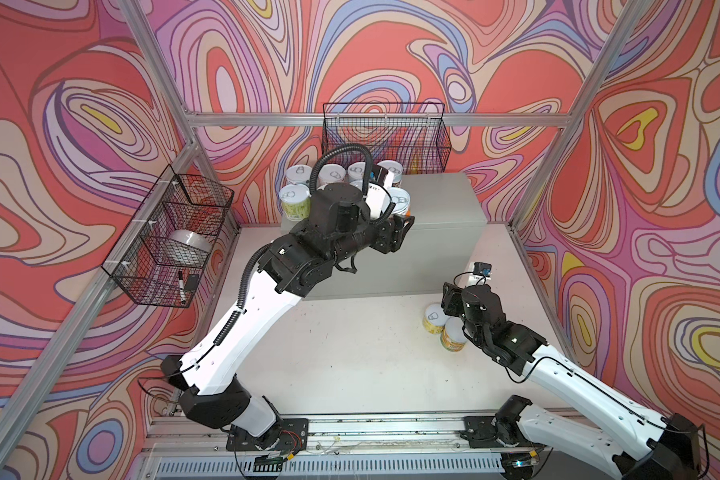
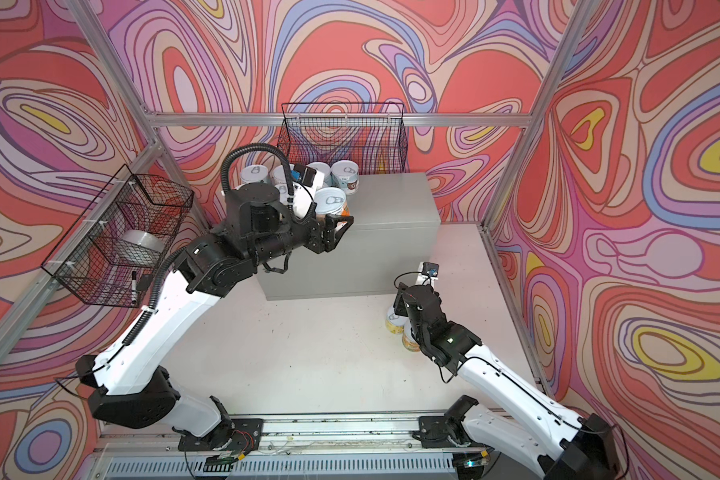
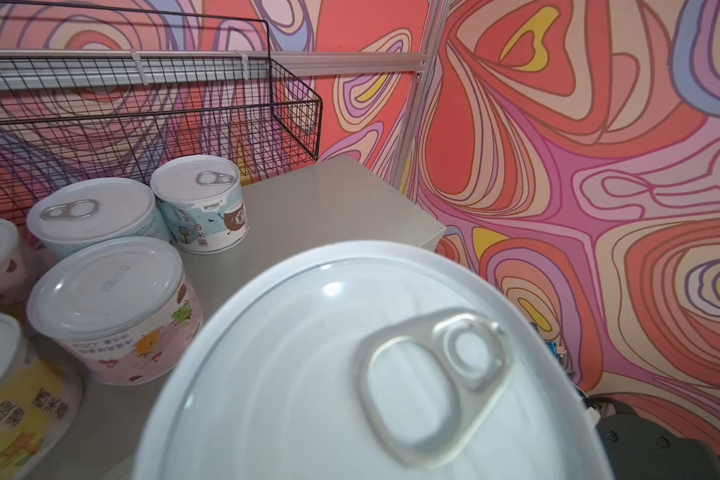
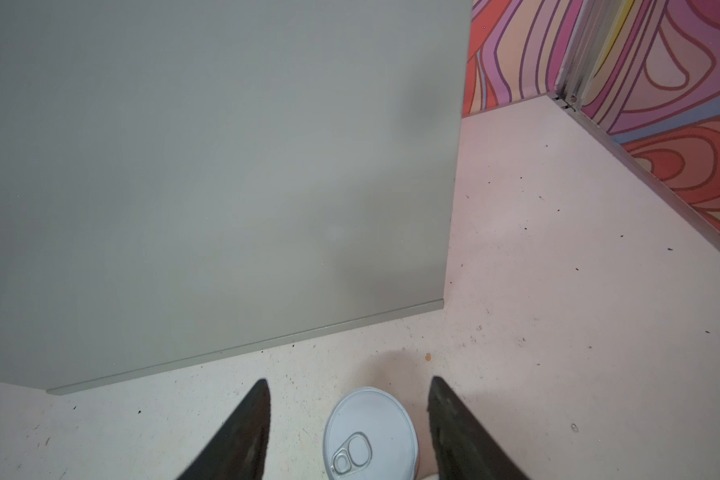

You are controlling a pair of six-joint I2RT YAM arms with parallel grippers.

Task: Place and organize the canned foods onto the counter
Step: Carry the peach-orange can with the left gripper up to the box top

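My left gripper point(image 2: 341, 224) pinched an orange can point(image 2: 331, 202) beside the other cans point(image 1: 298, 174) on the grey counter point(image 1: 445, 199), upper middle of the frame. My right gripper point(image 4: 348, 381) hung at lower right, fingers spread above a can point(image 4: 371, 432) on the white table point(image 1: 350, 332).

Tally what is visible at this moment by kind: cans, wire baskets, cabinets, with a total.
cans in view: 10
wire baskets: 2
grey cabinet: 1
Total: 13
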